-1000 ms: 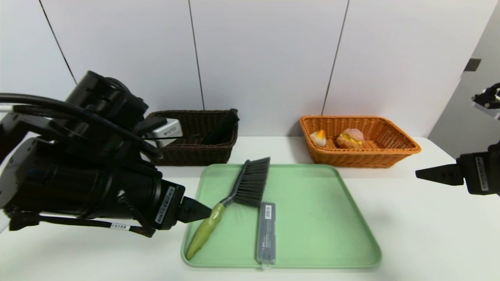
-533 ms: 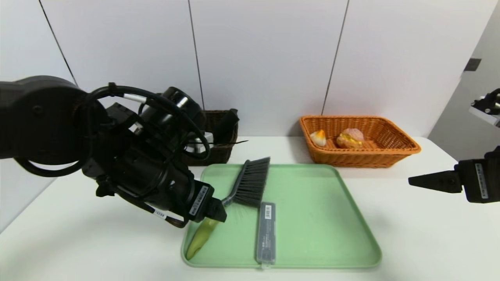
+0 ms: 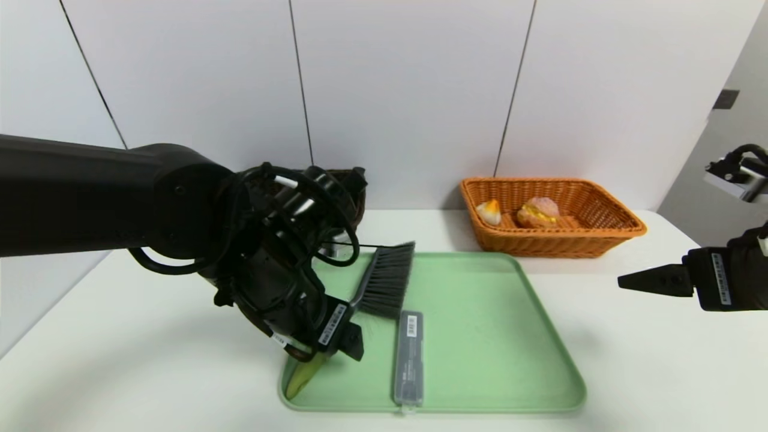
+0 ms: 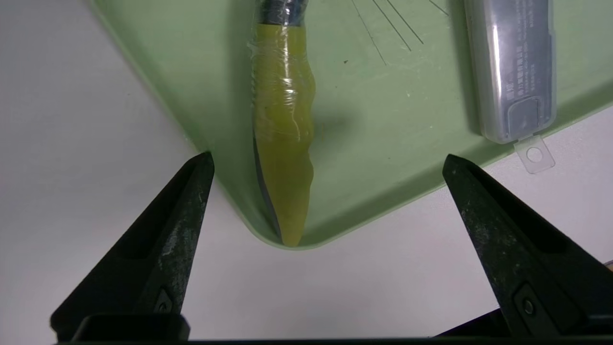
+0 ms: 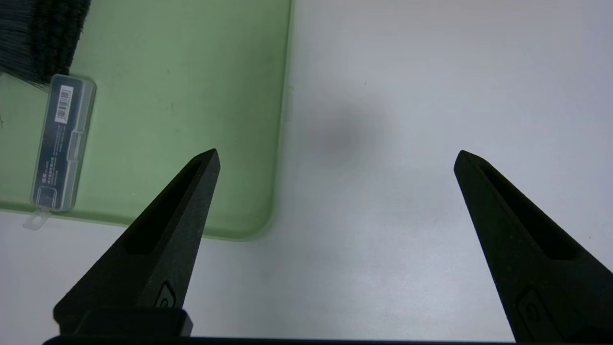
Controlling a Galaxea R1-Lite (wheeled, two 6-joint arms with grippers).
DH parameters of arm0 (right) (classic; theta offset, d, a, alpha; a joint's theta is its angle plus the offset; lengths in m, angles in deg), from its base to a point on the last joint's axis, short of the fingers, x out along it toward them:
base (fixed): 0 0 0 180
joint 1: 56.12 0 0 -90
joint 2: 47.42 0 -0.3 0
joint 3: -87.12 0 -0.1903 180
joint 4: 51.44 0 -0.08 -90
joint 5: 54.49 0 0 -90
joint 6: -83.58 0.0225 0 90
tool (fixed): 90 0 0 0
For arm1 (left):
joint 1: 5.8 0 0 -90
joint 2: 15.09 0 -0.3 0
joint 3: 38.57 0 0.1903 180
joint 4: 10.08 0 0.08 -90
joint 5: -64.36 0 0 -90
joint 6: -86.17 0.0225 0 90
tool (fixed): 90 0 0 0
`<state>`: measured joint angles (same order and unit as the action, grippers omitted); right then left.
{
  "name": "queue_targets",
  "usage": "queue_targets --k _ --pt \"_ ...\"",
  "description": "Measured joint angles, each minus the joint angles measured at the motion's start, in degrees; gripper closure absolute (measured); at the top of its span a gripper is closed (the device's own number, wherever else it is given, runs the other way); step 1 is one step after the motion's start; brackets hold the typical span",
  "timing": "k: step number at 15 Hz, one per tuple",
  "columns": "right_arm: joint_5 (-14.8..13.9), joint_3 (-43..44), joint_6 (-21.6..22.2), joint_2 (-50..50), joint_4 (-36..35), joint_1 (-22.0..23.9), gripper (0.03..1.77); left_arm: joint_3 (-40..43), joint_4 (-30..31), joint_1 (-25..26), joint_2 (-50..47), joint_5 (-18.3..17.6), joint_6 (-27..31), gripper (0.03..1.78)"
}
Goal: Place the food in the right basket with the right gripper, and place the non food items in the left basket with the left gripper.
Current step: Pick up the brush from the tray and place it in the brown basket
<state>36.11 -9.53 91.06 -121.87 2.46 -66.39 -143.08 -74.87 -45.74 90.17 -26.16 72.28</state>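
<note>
The hand brush lies on the green tray (image 3: 492,336), its grey bristles (image 3: 387,282) toward the back and its green handle (image 4: 282,143) reaching the near left corner. My left gripper (image 3: 351,345) hovers open just above that handle (image 3: 303,375), and the left wrist view shows the handle lying between and beyond the left gripper's (image 4: 328,157) spread tips. The slim grey case (image 3: 408,357) lies beside the brush. Both pastries, the pale bun (image 3: 489,211) and the cream puff (image 3: 537,213), sit in the orange right basket (image 3: 552,240). My right gripper (image 3: 624,281) hangs open and empty over the bare table.
The dark left basket (image 3: 360,215) stands at the back, mostly hidden behind my left arm, with the black pouch (image 3: 358,175) poking out of it. In the right wrist view the right gripper (image 5: 337,153) is off the tray's right edge, with the grey case (image 5: 60,143) farther away.
My left arm has swung in from the left, turned downward and come to hover over the brush handle. The right gripper has drifted slightly leftward. Brush and case have not moved.
</note>
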Motion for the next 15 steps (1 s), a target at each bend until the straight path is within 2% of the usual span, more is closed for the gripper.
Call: queue_targets --k 15 --pt "0.1 -2.0 -0.2 -0.3 -0.1 0.1 0.1 -3.5 -0.1 0.2 7.6 0.0 1.2 0.12"
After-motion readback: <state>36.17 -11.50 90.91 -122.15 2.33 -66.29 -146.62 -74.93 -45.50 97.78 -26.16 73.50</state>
